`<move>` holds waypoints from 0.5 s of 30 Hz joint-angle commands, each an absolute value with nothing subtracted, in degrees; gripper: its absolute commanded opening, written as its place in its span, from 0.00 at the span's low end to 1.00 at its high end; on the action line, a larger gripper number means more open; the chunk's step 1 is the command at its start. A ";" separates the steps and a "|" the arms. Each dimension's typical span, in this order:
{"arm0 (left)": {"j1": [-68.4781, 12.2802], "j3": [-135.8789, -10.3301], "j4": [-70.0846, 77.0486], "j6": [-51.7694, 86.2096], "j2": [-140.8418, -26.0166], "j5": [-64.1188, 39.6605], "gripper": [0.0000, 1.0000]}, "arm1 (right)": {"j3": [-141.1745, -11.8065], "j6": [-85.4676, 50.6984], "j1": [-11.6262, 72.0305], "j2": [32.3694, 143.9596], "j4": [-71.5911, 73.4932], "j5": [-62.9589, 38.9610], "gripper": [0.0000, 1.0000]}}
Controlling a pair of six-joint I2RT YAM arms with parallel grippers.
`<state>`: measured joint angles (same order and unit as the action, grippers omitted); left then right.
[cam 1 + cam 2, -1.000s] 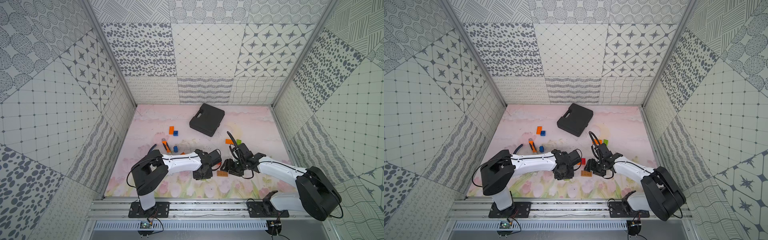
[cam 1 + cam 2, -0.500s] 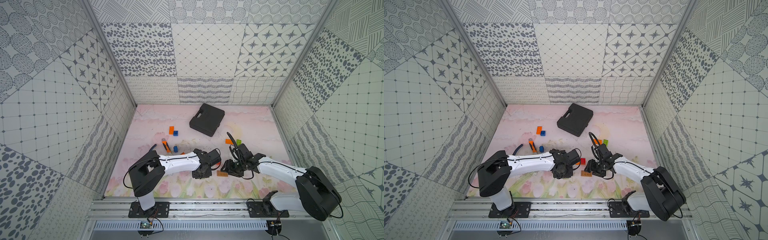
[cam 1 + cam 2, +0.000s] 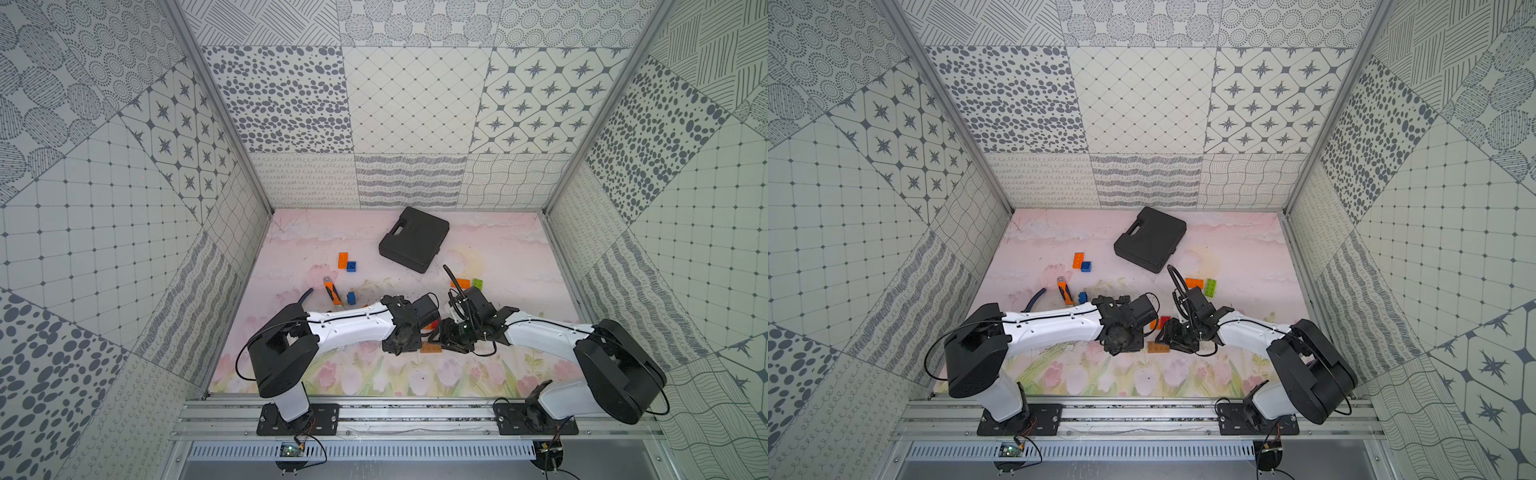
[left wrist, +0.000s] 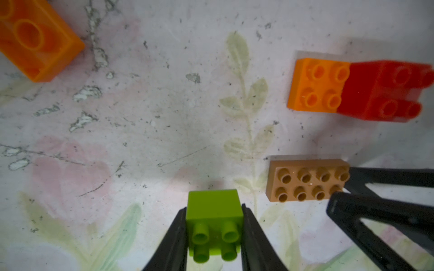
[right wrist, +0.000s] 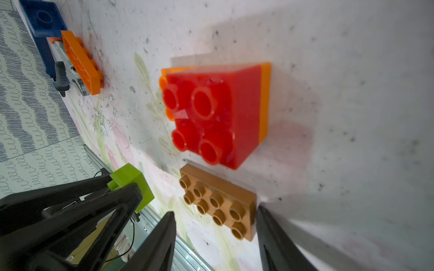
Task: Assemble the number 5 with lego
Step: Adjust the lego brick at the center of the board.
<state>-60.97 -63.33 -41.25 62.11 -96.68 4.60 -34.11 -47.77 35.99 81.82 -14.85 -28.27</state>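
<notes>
My left arm (image 3: 353, 328) lies low and nearly flat, its wrist just left of the brown brick (image 4: 307, 180). The left gripper (image 4: 214, 211) is clamped on a green brick (image 4: 212, 199), with the studs facing the wrist camera. My right arm (image 3: 540, 332) lies opposite, on the brown brick's other side. The right gripper (image 5: 215, 212) stands parted, its fingers (image 5: 270, 230) straddling that brick's end.
</notes>
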 commanded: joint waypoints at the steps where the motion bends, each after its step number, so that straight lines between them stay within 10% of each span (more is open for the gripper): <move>1: -60.65 -65.63 -41.31 58.98 -97.80 2.67 0.23 | -34.54 -49.29 35.91 78.90 -17.69 -22.59 0.60; 15: -61.73 -76.86 -44.09 60.11 -107.26 -1.00 0.19 | -31.29 -48.52 29.64 65.44 -26.77 -14.34 0.82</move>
